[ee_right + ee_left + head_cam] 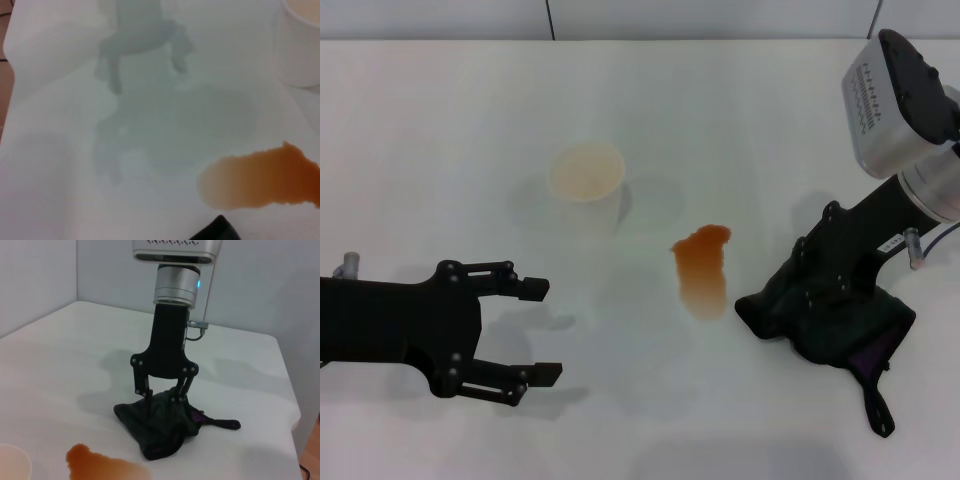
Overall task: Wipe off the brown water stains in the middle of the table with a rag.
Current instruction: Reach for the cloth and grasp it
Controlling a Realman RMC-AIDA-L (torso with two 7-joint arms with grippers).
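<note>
Lengthwise, brown water stains (702, 270) run near-far on table (440, 140), darker end farther.

Your right gripper (798, 312) stands on the rag (840, 325) at the right side of the table (440, 150), its jaws pinched into the cloth. The stain (702, 270) lies just to that gripper's left, near the rag's edge but apart from it. The cup (586, 178) stands upright farther left and behind the stain, well clear of the gripper. The rag's loop (880, 415) trails out on the gripper's near side, toward you. Your left gripper (538, 330) hangs over the table's left side with jaws spread, well apart from the stain, the cup behind it and to its right.
</note>
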